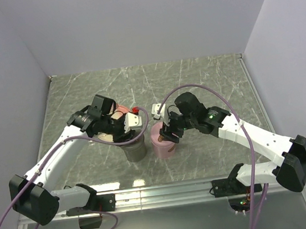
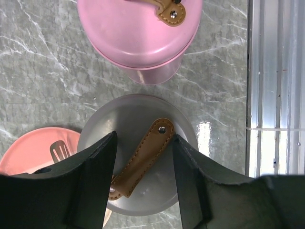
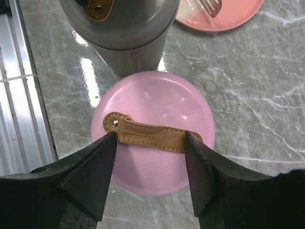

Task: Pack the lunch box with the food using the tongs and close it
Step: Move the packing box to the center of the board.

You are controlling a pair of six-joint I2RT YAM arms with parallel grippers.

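**A:** Which step is in hand?

**B:** Lid handling, it is judged. The left gripper point(image 2: 143, 143) is held part-open over the grey container point(image 2: 128, 114), with its brown strap point(image 2: 136, 164) lying loose between the jaws. The right gripper point(image 3: 150, 143) is likewise held part-open astride the strap point(image 3: 147, 136) of the pink container point(image 3: 157, 95). Nothing is seen to be gripped.

**A:** What is called for next?

**B:** If the lids are to be lifted, each strap must be pinched and raised straight up.

**A:** What is counted?

**B:** Two lidded containers are set side by side near the table's near edge. One pink plate point(image 2: 28, 152) is set behind them, and one pair of tongs point(image 2: 58, 151) is laid on it. No food can be made out.
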